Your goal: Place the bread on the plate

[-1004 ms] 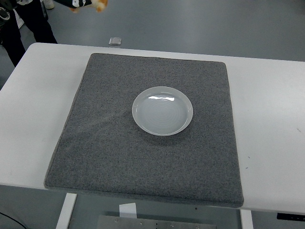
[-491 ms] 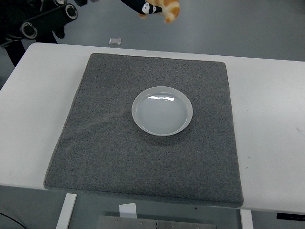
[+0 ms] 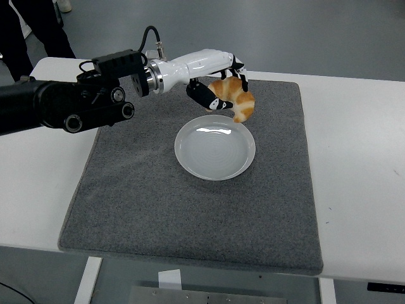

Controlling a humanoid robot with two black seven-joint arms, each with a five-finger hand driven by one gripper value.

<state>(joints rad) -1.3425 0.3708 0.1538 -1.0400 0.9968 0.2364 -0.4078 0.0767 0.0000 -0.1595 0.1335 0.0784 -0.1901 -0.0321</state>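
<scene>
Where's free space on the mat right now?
Grey mat is bare left of, right of and in front of the white plate. Crowded only at the plate's far rim, where the left hand holds the bread. The plate itself holds nothing.

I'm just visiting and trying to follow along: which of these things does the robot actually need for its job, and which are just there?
Part of the job:
- bread, held in the left robot hand above the mat
- white plate, with nothing on it yet

Just there:
- grey mat under the plate
- white table
- person's legs at top left
</scene>
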